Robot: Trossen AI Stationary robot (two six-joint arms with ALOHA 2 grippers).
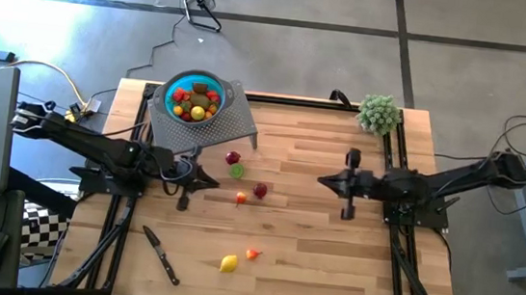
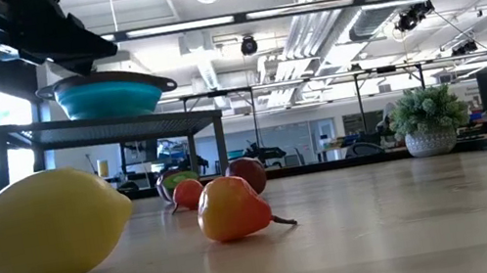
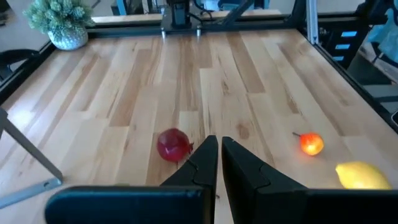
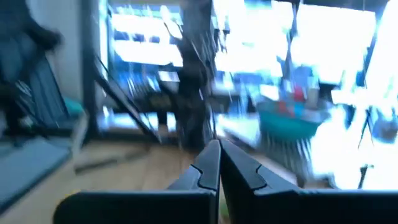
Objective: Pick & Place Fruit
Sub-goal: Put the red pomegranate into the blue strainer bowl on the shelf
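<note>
Glossy plastic fruit [image 1: 260, 191], red, yellow, lime

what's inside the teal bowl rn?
The teal bowl, up on the perforated metal stand, holds a pile of small fruit: red, orange, yellow, one dark. Anything beneath that top layer is covered.

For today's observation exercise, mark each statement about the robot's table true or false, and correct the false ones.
1. The teal bowl on the grey perforated stand holds fruit. True.
2. The black-handled knife lies inside the bowl. False: it lies on the wooden table, near the left arm's side.
3. A yellow lemon-shaped fruit lies beside a small orange fruit. True.
4. The left gripper holds a red fruit. False: it is shut and empty.
5. The fuzzy pale green plant ball sits at a far table corner. True.
</note>
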